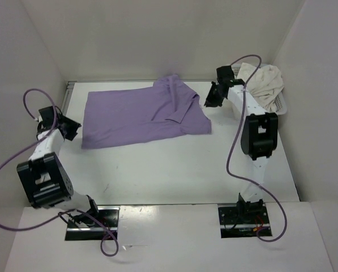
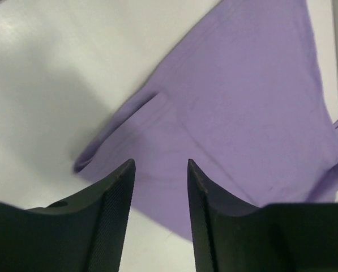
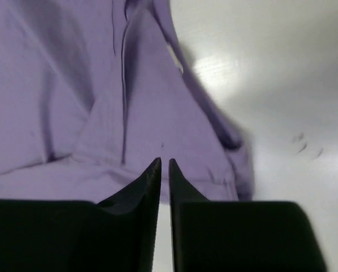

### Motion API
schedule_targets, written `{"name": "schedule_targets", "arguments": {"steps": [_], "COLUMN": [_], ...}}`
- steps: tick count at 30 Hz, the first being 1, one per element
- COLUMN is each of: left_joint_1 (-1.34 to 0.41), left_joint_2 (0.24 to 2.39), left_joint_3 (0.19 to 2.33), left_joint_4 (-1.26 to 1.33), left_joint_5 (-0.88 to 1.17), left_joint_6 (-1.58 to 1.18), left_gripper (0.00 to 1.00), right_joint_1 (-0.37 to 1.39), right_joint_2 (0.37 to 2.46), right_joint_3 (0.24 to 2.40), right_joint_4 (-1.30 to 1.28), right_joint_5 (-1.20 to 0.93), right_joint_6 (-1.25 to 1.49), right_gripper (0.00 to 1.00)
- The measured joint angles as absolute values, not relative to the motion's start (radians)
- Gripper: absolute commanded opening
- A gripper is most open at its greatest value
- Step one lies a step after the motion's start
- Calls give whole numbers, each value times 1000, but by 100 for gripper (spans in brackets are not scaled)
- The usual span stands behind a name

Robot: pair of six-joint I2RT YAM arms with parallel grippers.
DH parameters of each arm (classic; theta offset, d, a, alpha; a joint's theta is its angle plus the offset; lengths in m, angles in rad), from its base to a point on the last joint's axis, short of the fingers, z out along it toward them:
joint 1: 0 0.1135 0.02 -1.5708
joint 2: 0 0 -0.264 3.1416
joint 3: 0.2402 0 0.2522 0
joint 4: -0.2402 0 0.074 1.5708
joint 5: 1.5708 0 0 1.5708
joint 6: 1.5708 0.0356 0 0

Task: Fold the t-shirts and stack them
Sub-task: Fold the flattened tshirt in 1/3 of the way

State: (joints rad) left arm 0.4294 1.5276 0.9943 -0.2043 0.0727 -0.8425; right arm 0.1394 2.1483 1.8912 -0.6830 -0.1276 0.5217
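Note:
A lavender t-shirt (image 1: pixel 137 116) lies spread on the white table, its right part folded over with a sleeve flap on top. My left gripper (image 1: pixel 71 127) hovers just off the shirt's left edge. In the left wrist view the left gripper (image 2: pixel 159 164) is open above that shirt's (image 2: pixel 242 113) corner, with nothing between its fingers. My right gripper (image 1: pixel 210 97) hangs at the shirt's right edge. In the right wrist view the right gripper (image 3: pixel 163 161) shows a narrow gap, empty, over the folded cloth (image 3: pixel 101 102). A cream t-shirt (image 1: pixel 263 82) is bunched in the basket.
A white mesh basket (image 1: pixel 279 105) stands at the back right corner against the wall. White walls close in the table on the left, back and right. Purple cables loop from both arms.

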Motion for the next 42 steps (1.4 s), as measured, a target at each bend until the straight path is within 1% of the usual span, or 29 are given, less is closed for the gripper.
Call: {"name": "schedule_targets", "arguments": {"steps": [1, 2, 5, 6, 8, 9, 10, 12, 14, 19, 21, 25, 26, 28, 29, 31, 33, 34, 36, 37, 38, 39, 42], "left_joint_1": [437, 445, 461, 464, 469, 471, 475, 477, 477, 477, 477, 477, 477, 477, 477, 477, 477, 477, 477, 477, 477, 477, 477], "left_joint_2": [1482, 1448, 1393, 1394, 1402, 1409, 1422, 1441, 1460, 1486, 1491, 1510, 1518, 1531, 1536, 1542, 1550, 1555, 1561, 1562, 1563, 1565, 1571], "left_joint_3": [958, 926, 836, 813, 773, 759, 749, 742, 741, 740, 738, 737, 737, 736, 735, 733, 733, 733, 733, 733, 733, 735, 746], "left_joint_4": [-210, -212, -220, -223, -233, -237, -236, -228, -216, -187, -173, -149, -146, -138, -134, -129, -123, -121, -116, -113, -111, -110, -111], "left_joint_5": [72, 72, 72, 73, 80, 83, 86, 91, 94, 106, 106, 107, 107, 108, 108, 109, 110, 111, 113, 114, 115, 116, 117], "left_joint_6": [-843, -846, -847, -849, -856, -864, -869, -875, -889, -897, -897, -899, -898, -899, -899, -900, -901, -902, -902, -902, -902, -900, -894], "left_gripper": [43, 36, 35, 37, 43, 44, 44, 44, 44, 40, 37, 29, 26, 22, 18, 13, 7, 6, 3, 0, 0, 0, 0], "right_joint_1": [139, 139, 139, 139, 139, 139, 139, 136, 135, 129, 124, 117, 117, 117, 117, 117, 117, 117, 118, 118, 118, 118, 118], "right_joint_2": [2092, 2041, 1901, 1868, 1824, 1814, 1811, 1811, 1816, 1844, 1855, 1880, 1885, 1889, 1889, 1890, 1894, 1898, 1906, 1909, 1910, 1910, 1904], "right_joint_3": [1816, 1752, 1567, 1517, 1429, 1395, 1363, 1305, 1266, 1228, 1217, 1216, 1215, 1205, 1201, 1195, 1193, 1193, 1193, 1193, 1193, 1192, 1182], "right_joint_4": [-677, -665, -615, -607, -586, -581, -569, -553, -549, -483, -453, -402, -388, -353, -344, -328, -310, -300, -287, -284, -282, -281, -276], "right_joint_5": [-126, -126, -120, -119, -118, -117, -116, -116, -117, -118, -117, -109, -107, -99, -92, -84, -81, -78, -73, -71, -69, -67, -58], "right_joint_6": [516, 518, 522, 521, 522, 524, 524, 521, 525, 551, 570, 614, 623, 645, 656, 673, 692, 699, 711, 714, 717, 720, 722], "right_gripper": [3, 0, 0, 0, 12, 19, 29, 33, 41, 45, 45, 45, 44, 39, 38, 32, 25, 19, 12, 5, 2, 1, 1]}}
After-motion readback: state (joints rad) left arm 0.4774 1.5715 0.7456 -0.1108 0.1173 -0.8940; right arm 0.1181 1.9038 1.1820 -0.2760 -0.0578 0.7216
